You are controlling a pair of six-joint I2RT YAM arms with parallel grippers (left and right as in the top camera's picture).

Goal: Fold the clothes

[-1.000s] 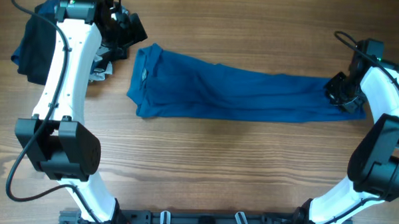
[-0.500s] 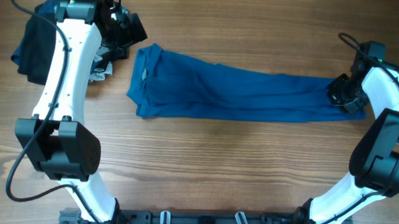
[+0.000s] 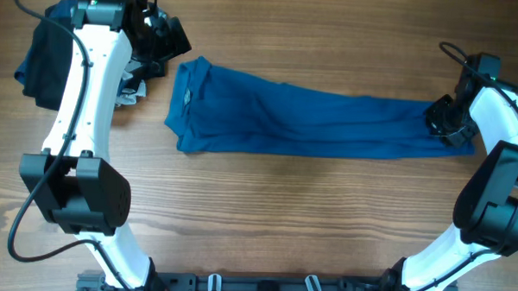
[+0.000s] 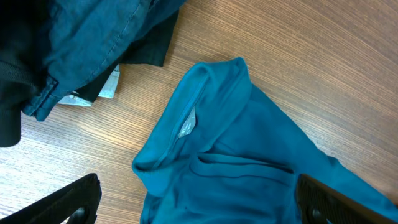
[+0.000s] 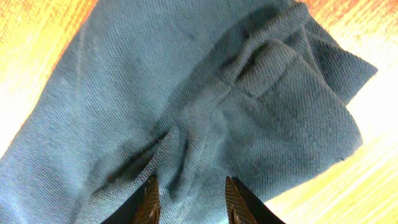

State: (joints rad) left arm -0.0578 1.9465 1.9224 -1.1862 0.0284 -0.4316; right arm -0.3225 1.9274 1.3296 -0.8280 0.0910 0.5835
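The blue polo shirt lies folded into a long strip across the table. Its collar end is at the left. My left gripper hovers well above the table, beside that collar end. In the left wrist view the left gripper is wide open, with its fingers on either side of the fabric below. My right gripper rests on the shirt's right end. In the right wrist view the right gripper has its jaws partly apart, straddling a loose ridge of blue fabric.
A heap of dark clothes sits at the table's far left corner, partly under the left arm. The left wrist view shows it as dark blue cloth with a pale tag. Bare wood lies in front of the shirt.
The right gripper has shifted slightly to the right at the shirt's end. The shirt and the left arm have not visibly moved.
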